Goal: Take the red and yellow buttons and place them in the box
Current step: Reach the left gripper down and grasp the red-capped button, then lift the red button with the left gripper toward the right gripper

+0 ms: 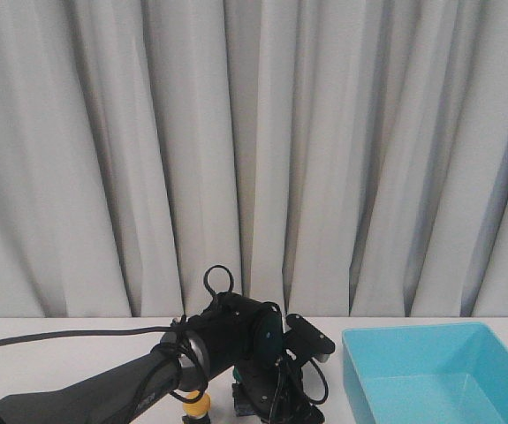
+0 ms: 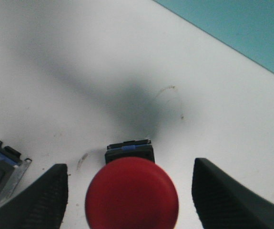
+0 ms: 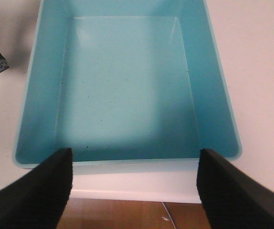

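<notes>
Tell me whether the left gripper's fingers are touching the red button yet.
Apart. The left wrist view shows white table on both sides of the red button, between its cap and each of the left gripper fingers.

Your black left robot arm [image 1: 103, 389] reaches in low from the left, cables looped around its wrist, its two-finger black gripper [image 2: 129, 195] pointed down with textured fingers [image 2: 44, 198] spread wide apart. Your right black two-finger gripper [image 3: 134, 191] hangs with its ribbed fingers [image 3: 232, 191] likewise parted.
</notes>
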Motion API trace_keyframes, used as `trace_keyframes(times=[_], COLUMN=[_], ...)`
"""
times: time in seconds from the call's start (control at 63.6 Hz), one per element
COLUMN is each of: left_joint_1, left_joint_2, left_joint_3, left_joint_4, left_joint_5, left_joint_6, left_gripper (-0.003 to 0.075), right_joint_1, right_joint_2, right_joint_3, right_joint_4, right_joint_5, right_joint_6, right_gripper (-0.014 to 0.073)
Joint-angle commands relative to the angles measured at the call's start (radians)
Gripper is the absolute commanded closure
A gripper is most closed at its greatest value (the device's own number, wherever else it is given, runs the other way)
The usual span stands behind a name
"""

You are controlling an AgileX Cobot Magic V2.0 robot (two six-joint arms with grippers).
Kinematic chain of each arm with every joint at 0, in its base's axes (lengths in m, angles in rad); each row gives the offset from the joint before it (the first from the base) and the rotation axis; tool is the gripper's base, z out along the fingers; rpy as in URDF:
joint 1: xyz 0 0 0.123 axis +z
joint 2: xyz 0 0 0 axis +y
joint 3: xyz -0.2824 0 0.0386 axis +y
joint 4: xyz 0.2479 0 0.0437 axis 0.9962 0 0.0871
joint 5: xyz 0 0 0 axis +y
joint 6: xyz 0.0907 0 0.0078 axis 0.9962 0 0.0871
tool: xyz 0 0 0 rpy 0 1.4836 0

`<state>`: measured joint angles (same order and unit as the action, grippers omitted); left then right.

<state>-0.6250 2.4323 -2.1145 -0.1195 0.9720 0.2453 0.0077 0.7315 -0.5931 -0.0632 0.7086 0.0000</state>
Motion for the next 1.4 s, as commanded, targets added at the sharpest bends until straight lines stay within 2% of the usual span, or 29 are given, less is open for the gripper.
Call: trace_keyframes(times=[0.0,0.346,0.582,0.943,1.163,1.383], left_joint_1=[-0.003,-0.002,-0.002,-0.002,0.008,0.027], left_joint_2=[-0.065,-0.065,-0.065,-0.100,-0.225,-0.340], left_joint_3=[-0.030,-0.030,-0.030,-0.031,-0.030,-0.028], left_joint_4=[-0.017,-0.017,-0.017,-0.017,-0.018,-0.019], left_joint_5=[-0.023,-0.034,-0.009,0.031,0.052,0.130], left_joint_6=[-0.010,-0.010,-0.010,-0.032,-0.037,-0.056], left_gripper=[0.0206,0.0404,0.0504,0.0520,0.0519,0.0519], right_joint_1=[-0.005,-0.005,-0.005,-0.005,-0.005,-0.005], right_joint_2=[0.002,0.002,0.002,0.002,0.002,0.002], right_joint_3=[-0.032,-0.032,-0.032,-0.032,-0.032,-0.032], right_joint_4=[-0.008,-0.008,-0.008,-0.008,-0.008,-0.008], right_joint_5=[-0.052,-0.045,-0.044,-0.046,-0.059,-0.059], right_joint_6=[0.000,0.000,0.000,0.000,0.000,0.000], right_gripper=[0.0056,0.0056,0.0056,0.0056,0.0056,0.0064])
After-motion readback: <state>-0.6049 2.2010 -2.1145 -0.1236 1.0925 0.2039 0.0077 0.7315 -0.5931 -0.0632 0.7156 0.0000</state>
